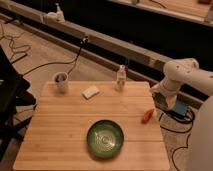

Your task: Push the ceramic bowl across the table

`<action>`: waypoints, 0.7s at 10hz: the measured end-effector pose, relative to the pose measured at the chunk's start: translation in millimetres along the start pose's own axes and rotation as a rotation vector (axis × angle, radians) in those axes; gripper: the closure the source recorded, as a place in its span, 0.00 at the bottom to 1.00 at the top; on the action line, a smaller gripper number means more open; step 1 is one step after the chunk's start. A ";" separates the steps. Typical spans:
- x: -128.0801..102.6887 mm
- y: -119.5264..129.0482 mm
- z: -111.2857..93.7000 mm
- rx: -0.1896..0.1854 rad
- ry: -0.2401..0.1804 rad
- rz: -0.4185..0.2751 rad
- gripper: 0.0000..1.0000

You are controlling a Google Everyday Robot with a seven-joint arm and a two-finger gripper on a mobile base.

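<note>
The arm (187,75) is smooth and white, built of thick rounded segments with a bulbous joint. At its end, mid-right of the frame, is the pale gripper (161,97). A curved white body (202,135) fills the lower right.

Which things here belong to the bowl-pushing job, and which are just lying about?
Job: bowl, front-centre on the table; gripper, beyond the table's right edge, apart from the bowl.
Lying about: mug, white pad, small bottle, orange thing.
</note>
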 end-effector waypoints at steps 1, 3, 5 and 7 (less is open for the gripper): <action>0.0 0.0 0.0 0.000 0.000 0.000 0.20; 0.0 0.0 0.0 0.000 0.000 0.000 0.20; 0.0 0.0 0.0 0.000 0.000 0.000 0.22; 0.0 0.0 0.0 0.000 0.000 0.000 0.38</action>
